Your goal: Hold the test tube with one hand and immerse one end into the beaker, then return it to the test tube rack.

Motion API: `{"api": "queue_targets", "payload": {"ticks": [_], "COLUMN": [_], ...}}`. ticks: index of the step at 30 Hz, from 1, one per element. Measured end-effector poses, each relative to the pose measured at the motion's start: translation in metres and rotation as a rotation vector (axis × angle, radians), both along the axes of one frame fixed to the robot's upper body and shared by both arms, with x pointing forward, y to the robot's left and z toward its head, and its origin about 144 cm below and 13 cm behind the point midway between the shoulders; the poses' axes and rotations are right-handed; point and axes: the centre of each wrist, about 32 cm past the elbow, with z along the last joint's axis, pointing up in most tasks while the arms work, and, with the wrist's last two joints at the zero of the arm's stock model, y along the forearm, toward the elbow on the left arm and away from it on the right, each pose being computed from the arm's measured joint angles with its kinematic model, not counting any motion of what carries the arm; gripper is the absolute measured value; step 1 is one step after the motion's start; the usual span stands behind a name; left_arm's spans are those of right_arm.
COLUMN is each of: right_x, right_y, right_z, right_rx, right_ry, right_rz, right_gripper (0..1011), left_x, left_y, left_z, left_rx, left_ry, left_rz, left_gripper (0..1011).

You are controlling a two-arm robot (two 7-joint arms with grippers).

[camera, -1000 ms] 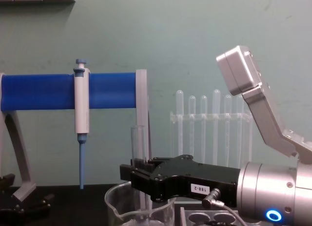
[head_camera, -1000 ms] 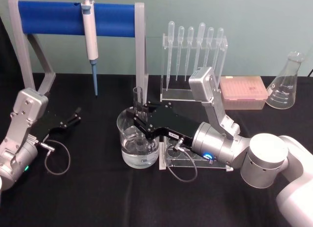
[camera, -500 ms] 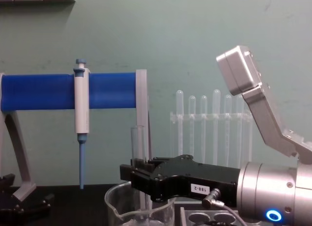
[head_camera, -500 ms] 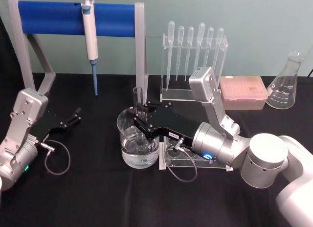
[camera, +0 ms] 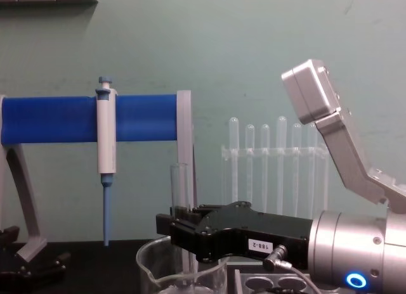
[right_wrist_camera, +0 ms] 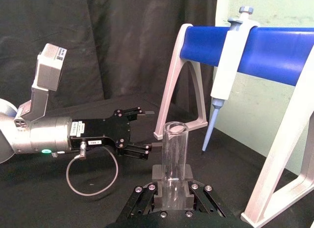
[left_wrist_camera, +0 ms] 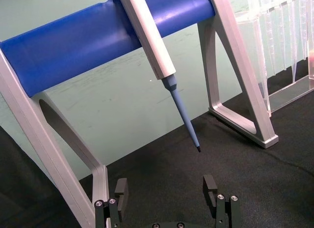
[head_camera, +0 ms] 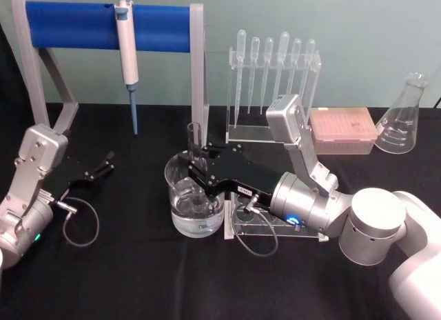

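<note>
My right gripper (head_camera: 196, 161) is shut on the test tube (head_camera: 195, 136), a clear glass cylinder held upright with its lower end down inside the beaker (head_camera: 195, 208). The beaker is wide, clear and holds water. In the chest view the test tube (camera: 179, 187) rises above the right gripper (camera: 172, 223), over the beaker (camera: 181, 282) rim. The right wrist view shows the test tube (right_wrist_camera: 174, 159) clamped between the fingers (right_wrist_camera: 158, 175). My left gripper (head_camera: 107, 161) is held open above the black table at the left, and its fingers (left_wrist_camera: 211, 186) hold nothing.
A blue-barred stand (head_camera: 103, 20) carries a blue-and-white pipettor (head_camera: 126, 51) at the back left. A clear rack of plastic pipettes (head_camera: 272, 78) stands behind the beaker. A pink tip box (head_camera: 342, 130) and a conical flask (head_camera: 403, 116) are at the right. A clear holed rack (head_camera: 265, 227) lies under the right wrist.
</note>
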Motion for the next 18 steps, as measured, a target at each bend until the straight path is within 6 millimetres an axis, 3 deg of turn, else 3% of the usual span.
{"api": "queue_targets", "payload": {"ticks": [18], "right_x": [0.0000], "right_y": [0.0000], "right_z": [0.0000], "right_rx": [0.000], "right_ry": [0.000], "right_rz": [0.000], "right_gripper": [225], "left_x": [0.0000], "left_y": [0.0000], "left_z": [0.0000], "left_rx": [0.000], "left_ry": [0.000], "left_rz": [0.000], "left_gripper": [1000]}}
